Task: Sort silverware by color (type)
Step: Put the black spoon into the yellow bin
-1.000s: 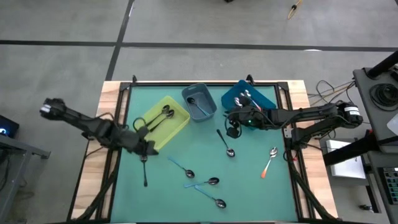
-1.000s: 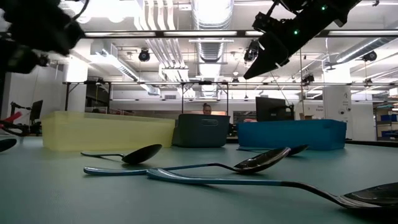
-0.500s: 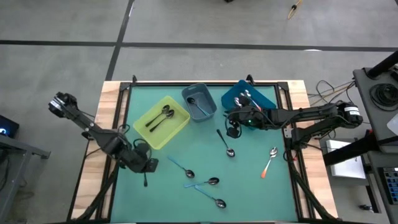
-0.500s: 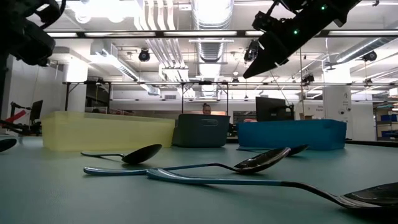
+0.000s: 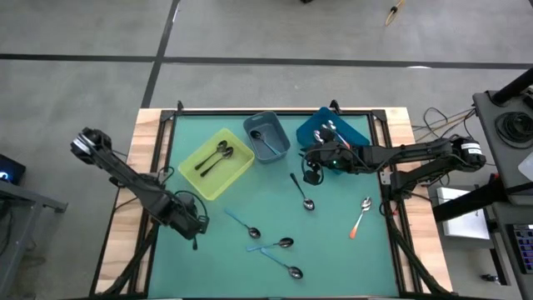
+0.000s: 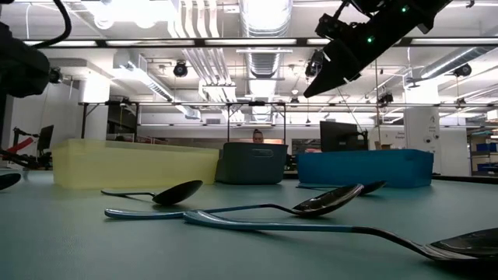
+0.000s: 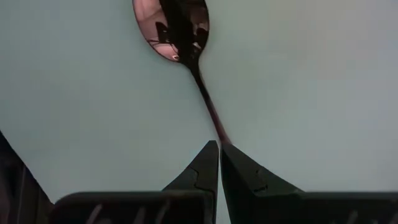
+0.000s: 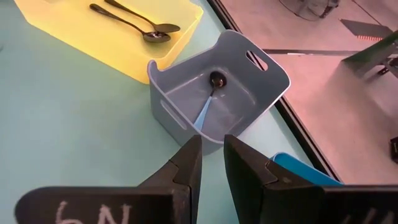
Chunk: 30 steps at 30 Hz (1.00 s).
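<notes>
My left gripper (image 5: 193, 228) (image 7: 219, 146) is down over a black-handled spoon (image 7: 180, 28) at the table's near left and is shut above it, not holding it. My right gripper (image 5: 311, 172) (image 8: 212, 146) hovers above the table beside the blue bin (image 5: 360, 131), holding nothing; its fingers stand a narrow gap apart. Loose on the mat lie another black spoon (image 5: 301, 192), an orange-red spoon (image 5: 361, 217) and three light blue spoons (image 5: 241, 223) (image 5: 271, 245) (image 5: 281, 265). The yellow bin (image 5: 237, 171) holds two black spoons. The grey-blue bin (image 8: 273, 74) holds one light blue spoon (image 8: 205, 109). My left gripper has its two closed, empty fingertips above the black spoon's thin handle (image 7: 217, 132), coming from above and pointing down. The bowl (image 7: 177, 25) points away from the fingers, and the handle's free end (image 5: 195, 243) sticks out on the near side. The bowl (image 6: 5, 180) lies on the mat.
The three bins stand in a row along the table's far edge. A raised dark frame (image 5: 171, 125) borders the green mat. The loose spoons cluster near the middle and near edge. People and shelving show in the room beyond, in the low view.
My left gripper has moved from beside the yellow bin toward the table's near edge and down, and now stands over the black spoon's handle. My right arm has kept still, and the loose spoons have stayed where they were.
</notes>
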Each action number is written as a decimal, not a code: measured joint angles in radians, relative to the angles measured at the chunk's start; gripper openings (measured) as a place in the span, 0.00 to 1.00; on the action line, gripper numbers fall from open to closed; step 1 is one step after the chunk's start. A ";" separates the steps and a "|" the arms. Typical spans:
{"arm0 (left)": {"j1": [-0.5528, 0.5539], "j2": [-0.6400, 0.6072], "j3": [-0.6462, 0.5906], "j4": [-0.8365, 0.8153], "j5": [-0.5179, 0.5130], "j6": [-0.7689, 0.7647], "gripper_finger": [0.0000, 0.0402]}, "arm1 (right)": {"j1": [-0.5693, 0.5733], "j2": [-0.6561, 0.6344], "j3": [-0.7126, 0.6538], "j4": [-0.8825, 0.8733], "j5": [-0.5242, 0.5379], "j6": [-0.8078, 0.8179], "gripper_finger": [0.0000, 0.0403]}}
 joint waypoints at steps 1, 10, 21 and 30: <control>0.000 0.006 0.000 -0.002 -0.001 0.000 0.00 | 0.000 0.000 0.000 0.004 0.000 -0.003 0.15; 0.001 0.070 0.000 -0.045 -0.030 -0.029 0.14 | 0.000 0.000 0.000 0.005 0.000 -0.003 0.15; 0.001 0.122 0.010 -0.021 -0.040 -0.059 0.45 | 0.000 0.000 0.000 0.006 0.000 -0.010 0.15; 0.001 0.207 0.010 0.020 -0.056 -0.057 0.48 | 0.000 0.000 0.000 0.005 0.000 -0.010 0.15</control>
